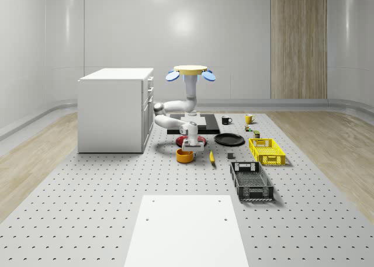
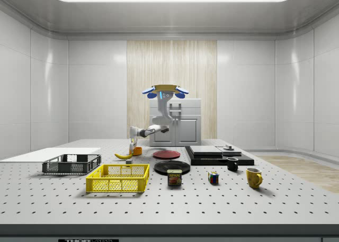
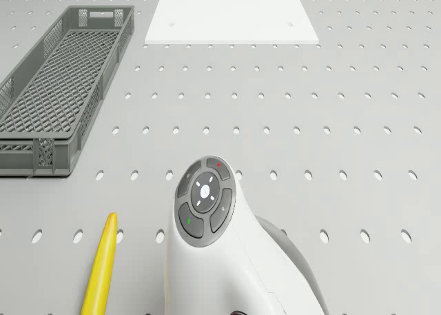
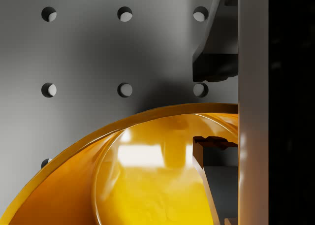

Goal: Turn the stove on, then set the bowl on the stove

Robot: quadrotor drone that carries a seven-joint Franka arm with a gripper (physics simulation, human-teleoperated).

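Drone hovering in front of the stove, arm reaching down to the orange bowl.

The perforated worktop (image 1: 87,191) carries a white cabinet (image 1: 114,109); beside it the drone (image 1: 190,72) hovers in front of the black stove (image 1: 205,124). Its arm (image 1: 175,118) bends down and forward, putting the gripper (image 1: 191,145) at the bowl (image 1: 184,156), which sits on the worktop in front of the red plate (image 1: 200,140), near the banana (image 1: 211,156). In the wrist view one of the fingers (image 4: 211,161) is inside the bowl and the other outside, straddling its rim with gaps visible.
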